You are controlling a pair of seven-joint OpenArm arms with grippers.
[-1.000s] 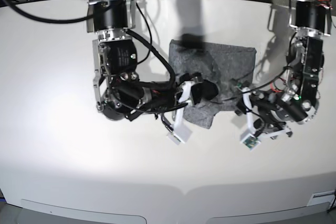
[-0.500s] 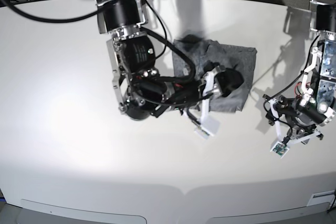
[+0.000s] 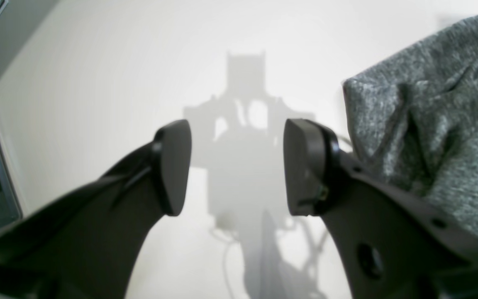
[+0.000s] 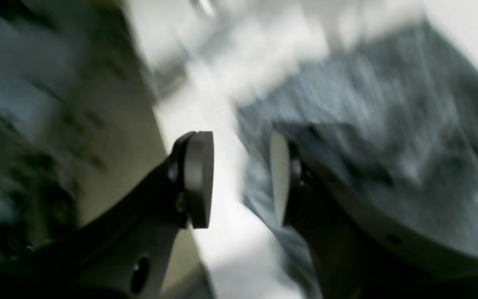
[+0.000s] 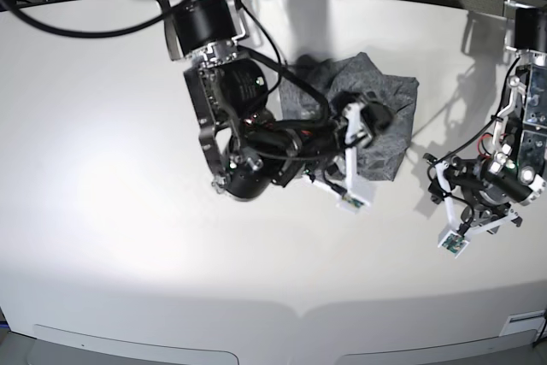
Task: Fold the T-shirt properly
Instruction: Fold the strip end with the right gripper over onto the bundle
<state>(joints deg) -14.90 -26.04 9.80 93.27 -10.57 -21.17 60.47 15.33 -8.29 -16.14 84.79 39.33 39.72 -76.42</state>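
T-shirt (image 5: 389,113) edge lies beside left end effector (image 3: 237,166), jaws apart.

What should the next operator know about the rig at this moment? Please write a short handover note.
Left gripper: open and empty, beside the shirt's edge and apart from it, above bare table.
Right gripper: fingers apart with nothing clamped between them; it is over the T-shirt. The right wrist view is blurred, so contact with the cloth cannot be judged.
T-shirt: a compact grey bundle on the far middle of the table, with rumpled layers and uneven edges.
Done: the shirt is gathered into a small, roughly rectangular bundle.
Left: probably smoothing the wrinkles and squaring the edges; check the bundle once the right arm is out of the way.
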